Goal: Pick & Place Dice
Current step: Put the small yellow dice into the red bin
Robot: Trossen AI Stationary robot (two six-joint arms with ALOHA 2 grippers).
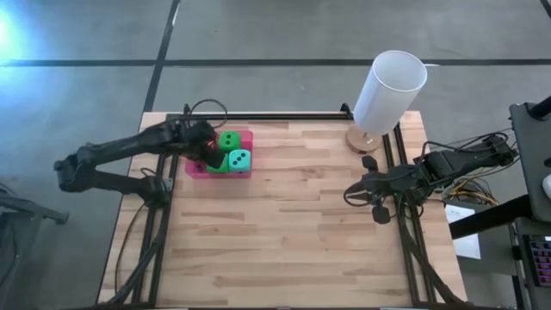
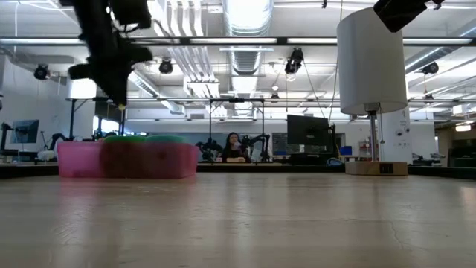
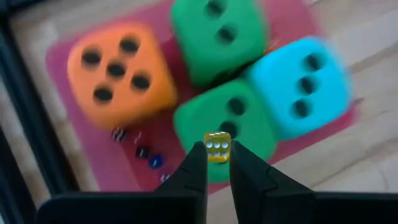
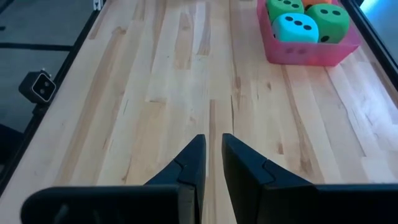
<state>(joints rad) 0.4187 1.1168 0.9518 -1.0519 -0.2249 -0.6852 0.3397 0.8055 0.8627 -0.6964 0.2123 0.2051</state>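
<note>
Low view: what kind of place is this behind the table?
Likely a robotics lab or open workshop: exposed ceiling ducts and strip lighting, a monitor on a bench, and a person seated at a workstation.

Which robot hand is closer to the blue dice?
Left. The left gripper hovers right above the pink tray beside the teal die; the right gripper waits far across the table.

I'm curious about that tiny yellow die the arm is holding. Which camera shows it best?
The left wrist view: the tiny yellow die sits pinched in the left tool, pips visible. In the other three views it cannot be made out.
</note>
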